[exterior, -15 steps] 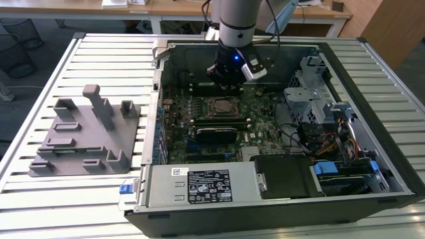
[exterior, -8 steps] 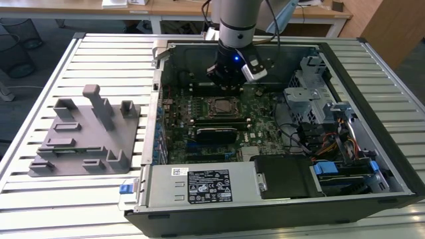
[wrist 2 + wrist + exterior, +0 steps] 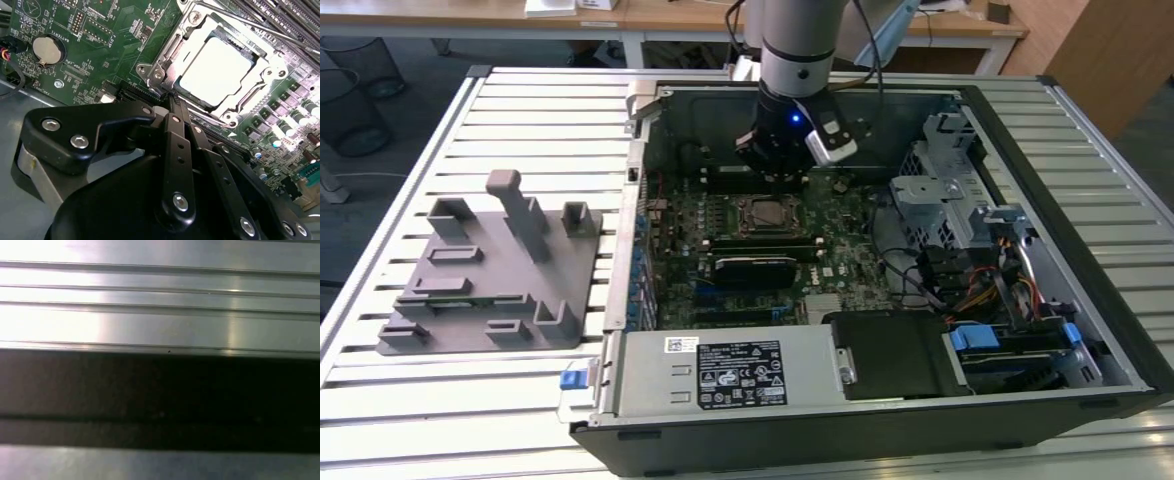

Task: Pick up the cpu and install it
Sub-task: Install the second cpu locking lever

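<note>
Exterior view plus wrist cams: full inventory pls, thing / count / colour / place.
cpu: 1, silvery-white, lying in the socket frame on the motherboard
socket frame: 1, metal and black, around the cpu
motherboard: 1, green, inside the computer case
computer case: 1, black, open, on the slatted table
fixture: 1, grey, upright posts, exterior view's left of the case
slatted table: 1, silver
gripper: 1, black, above the board beside the socket, holding nothing
</note>
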`<state>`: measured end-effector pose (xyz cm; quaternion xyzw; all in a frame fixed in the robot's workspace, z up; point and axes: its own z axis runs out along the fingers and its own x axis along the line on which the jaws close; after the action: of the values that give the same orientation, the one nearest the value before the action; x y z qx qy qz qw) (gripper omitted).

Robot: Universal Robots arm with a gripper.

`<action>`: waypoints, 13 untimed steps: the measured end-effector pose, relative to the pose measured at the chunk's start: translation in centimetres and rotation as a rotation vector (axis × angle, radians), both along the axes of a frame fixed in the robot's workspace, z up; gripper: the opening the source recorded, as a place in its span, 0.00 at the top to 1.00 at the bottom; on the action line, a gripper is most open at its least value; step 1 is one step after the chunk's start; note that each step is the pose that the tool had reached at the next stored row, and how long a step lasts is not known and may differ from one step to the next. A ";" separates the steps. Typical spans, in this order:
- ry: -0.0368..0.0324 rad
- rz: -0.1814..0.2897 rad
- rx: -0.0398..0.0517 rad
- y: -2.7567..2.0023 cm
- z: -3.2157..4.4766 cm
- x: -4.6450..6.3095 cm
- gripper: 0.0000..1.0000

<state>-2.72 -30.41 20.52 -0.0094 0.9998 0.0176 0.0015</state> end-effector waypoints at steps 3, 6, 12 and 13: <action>0.0000 0.000 0.0000 -0.09 0.00 0.0 0.89; 0.0000 0.000 0.0000 -0.23 0.00 0.0 0.89; 0.0000 0.000 0.0000 -0.48 0.00 0.0 0.89; -0.0001 0.000 0.0002 -0.50 -0.01 0.0 0.89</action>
<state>-2.72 -30.91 20.51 -0.0094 0.9998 0.0177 0.0015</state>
